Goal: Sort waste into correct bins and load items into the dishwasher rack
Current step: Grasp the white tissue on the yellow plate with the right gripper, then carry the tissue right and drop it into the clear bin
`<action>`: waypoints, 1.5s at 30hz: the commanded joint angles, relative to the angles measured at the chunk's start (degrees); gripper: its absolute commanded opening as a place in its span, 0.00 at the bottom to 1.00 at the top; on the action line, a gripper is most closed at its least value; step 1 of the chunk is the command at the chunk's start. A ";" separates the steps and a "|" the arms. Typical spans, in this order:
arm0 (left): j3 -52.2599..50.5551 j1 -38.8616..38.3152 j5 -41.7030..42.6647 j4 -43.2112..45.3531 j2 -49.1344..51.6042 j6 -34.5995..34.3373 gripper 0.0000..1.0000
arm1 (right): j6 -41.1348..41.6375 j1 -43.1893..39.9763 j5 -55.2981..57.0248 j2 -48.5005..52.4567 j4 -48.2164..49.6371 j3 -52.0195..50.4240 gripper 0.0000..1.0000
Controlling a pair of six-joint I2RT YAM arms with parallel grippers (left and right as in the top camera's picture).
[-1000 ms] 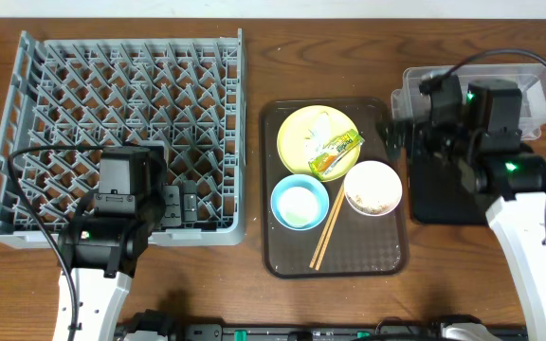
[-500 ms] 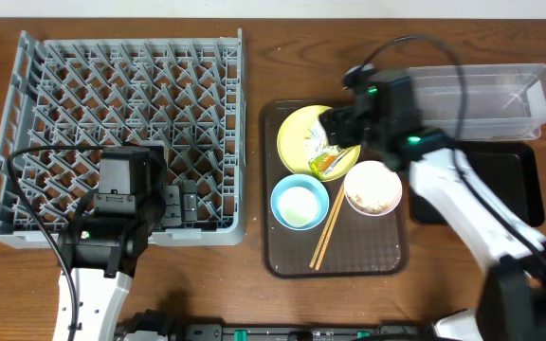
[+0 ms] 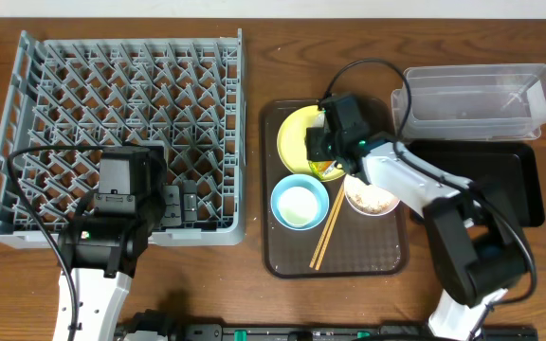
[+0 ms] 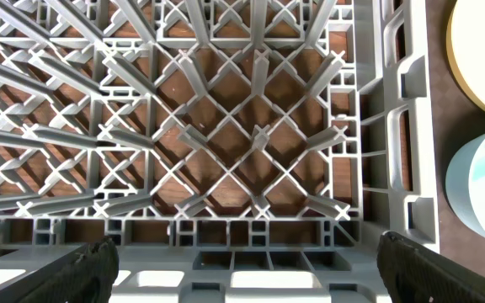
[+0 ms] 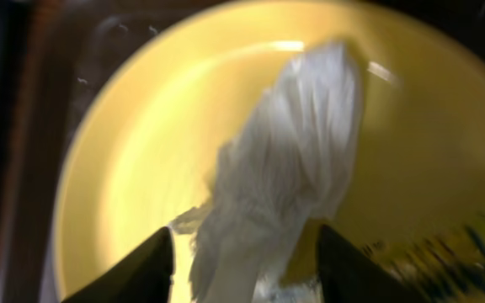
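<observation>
Wad [image 5: 285,160] (white, hidden overhead) sits within right gripper [image 5: 247,248], grip unclear; left gripper [image 4: 247,244] gapes.

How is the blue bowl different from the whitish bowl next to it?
The blue bowl is light blue and looks clean inside; the whitish bowl is pinkish-white with crumbs in it. The blue bowl is in full view, while the robot's right arm covers part of the whitish bowl. Both are round, upright, and sit on the brown tray.
</observation>
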 commanded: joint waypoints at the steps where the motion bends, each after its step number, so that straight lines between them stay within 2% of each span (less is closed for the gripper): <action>1: 1.20 -0.24 -0.09 -0.13 -0.04 -0.94 1.00 | 2.56 0.48 1.16 0.85 1.05 0.98 0.40; 5: 1.20 -0.24 -0.09 -0.13 -0.04 -0.94 1.00 | 2.54 0.48 0.94 0.37 3.02 1.07 0.17; 8: 1.20 -0.24 -0.09 -0.13 -0.07 -0.94 1.00 | 2.51 0.13 0.96 -1.51 2.97 1.16 0.05; 14: 1.20 -0.24 -0.09 -0.13 -0.04 -0.92 1.00 | 1.51 -2.23 2.12 -9.84 0.72 1.16 0.04; 22: 1.20 -0.24 -0.09 -0.13 -0.04 -0.92 1.00 | 1.40 -10.03 11.78 -21.90 -4.00 1.16 0.04; 31: 1.20 -0.24 -0.09 -0.11 -0.04 -0.94 1.00 | 2.51 -22.27 13.00 -22.05 -5.84 1.05 0.09; 33: 1.20 -0.24 -0.09 -0.09 -0.04 -0.94 1.00 | 2.56 -24.17 13.00 -21.22 -5.03 1.05 0.13; 34: 1.20 -0.24 -0.09 -0.11 -0.04 -0.94 1.00 | 2.56 -25.14 12.98 -20.65 -4.50 1.05 0.23; 37: 1.20 -0.24 -0.09 -0.11 -0.04 -0.94 1.00 | 2.49 -27.10 11.34 -19.41 -3.89 1.05 0.61; 38: 1.20 -0.24 -0.09 -0.11 -0.04 -0.92 1.00 | 2.49 -27.34 10.51 -19.30 -4.20 1.05 0.68; 41: 1.20 -0.24 -0.09 -0.11 -0.04 -0.94 1.00 | 0.52 -27.50 6.67 -19.41 -4.74 1.05 0.80; 45: 1.20 -0.24 -0.09 -0.11 -0.04 -0.94 1.00 | -2.78 -27.28 -1.44 -20.79 -5.14 1.05 0.77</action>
